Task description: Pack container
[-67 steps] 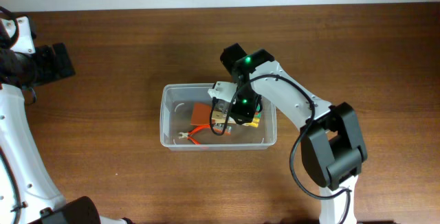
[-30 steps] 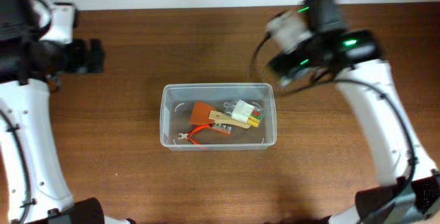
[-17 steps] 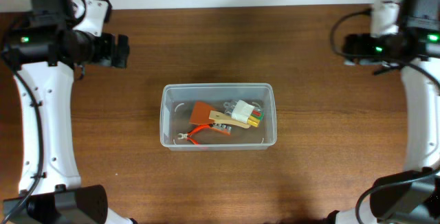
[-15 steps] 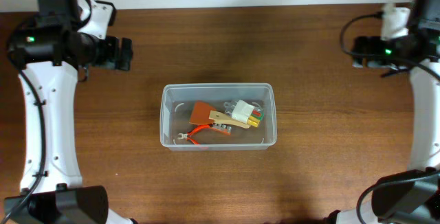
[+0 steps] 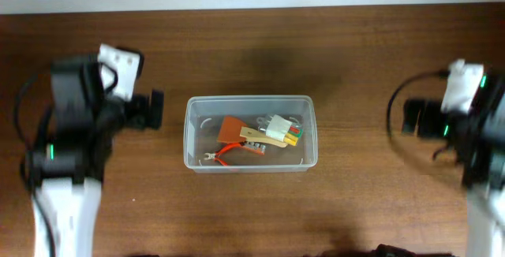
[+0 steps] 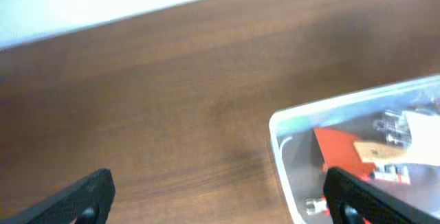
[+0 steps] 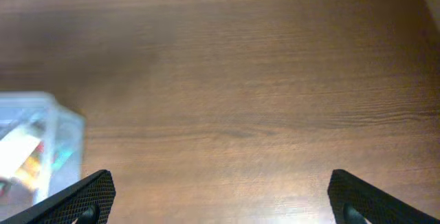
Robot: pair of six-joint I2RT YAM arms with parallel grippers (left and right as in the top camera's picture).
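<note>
Handling: container (image 5: 187, 135) looks light, stiff, thin-walled, probably slippery; take it by the rim.
Place: centre of the overhead frame, on the wooden table (image 5: 355, 210).
Tools: left gripper (image 6: 216, 195) and right gripper (image 7: 220, 195) both stand with jaws apart, empty.

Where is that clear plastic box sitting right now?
From overhead, the container sits centred on the table, nearer the left pincer than the right pincer.

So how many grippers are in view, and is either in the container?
2. The left gripper is just left of the container, and the right gripper is well off to its right. Both are open and neither is inside it. None look hidden.
</note>
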